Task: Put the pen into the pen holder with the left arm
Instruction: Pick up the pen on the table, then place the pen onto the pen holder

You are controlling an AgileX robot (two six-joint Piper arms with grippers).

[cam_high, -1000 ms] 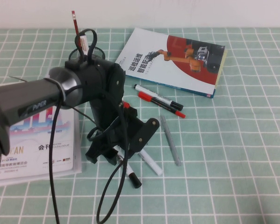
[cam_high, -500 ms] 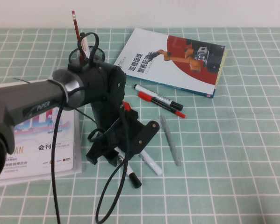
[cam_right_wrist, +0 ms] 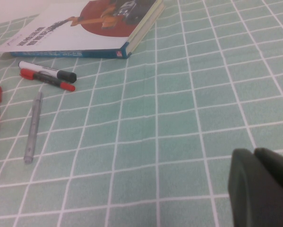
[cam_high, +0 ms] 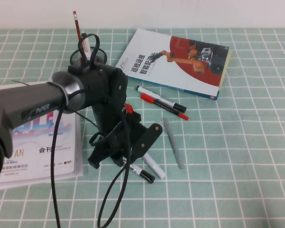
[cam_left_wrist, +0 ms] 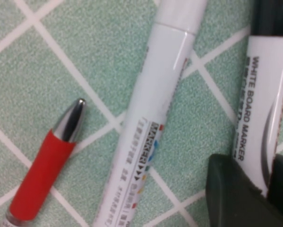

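The catalogue (cam_high: 47,152) lay at the far left of the surface (cam_high: 237,156), with the pen holder (cam_high: 87,56) beyond it. The left hand (cam_high: 121,159) was down at centre, its jaws narrowed onto the pen (cam_high: 143,174) (black cap poking out to the right). The all-white marker (cam_high: 154,166) lay just beside, so an off-centre grip might let the pen swivel or drag that neighbour. The right hand (cam_right_wrist: 259,187) hung far right; its jaws were shut on nothing
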